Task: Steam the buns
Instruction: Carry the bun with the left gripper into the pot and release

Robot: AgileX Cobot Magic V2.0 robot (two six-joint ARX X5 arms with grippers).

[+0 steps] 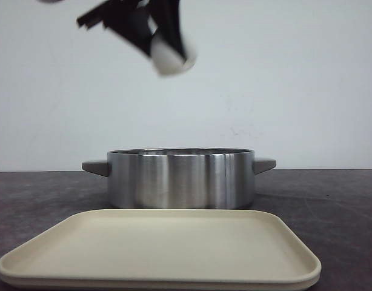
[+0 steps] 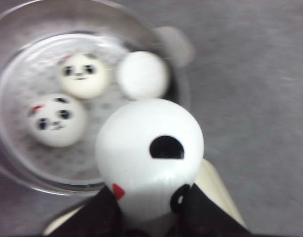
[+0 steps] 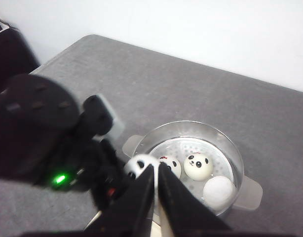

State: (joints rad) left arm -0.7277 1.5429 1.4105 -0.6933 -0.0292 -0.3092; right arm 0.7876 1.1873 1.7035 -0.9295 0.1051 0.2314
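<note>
High over the steel pot [image 1: 180, 179], my left gripper [image 1: 168, 51] is shut on a white panda bun [image 1: 171, 57], blurred in the front view. In the left wrist view that bun [image 2: 149, 153] fills the space between the black fingers [image 2: 109, 207], above the pot's edge. Three buns lie inside the pot [image 2: 8, 163]: two face up [image 2: 82, 75] [image 2: 55, 120] and one showing only plain white [image 2: 142, 74]. My right gripper [image 3: 157, 168] hangs higher, shut and empty, looking down on the pot [image 3: 225, 143] and the held bun [image 3: 141, 164].
A beige tray [image 1: 162, 248] lies in front of the pot with nothing on it; its corner [image 2: 218, 192] shows under the held bun. The pot has grey side handles [image 1: 96, 167]. The table [image 1: 337, 206] is dark grey, with a white wall behind.
</note>
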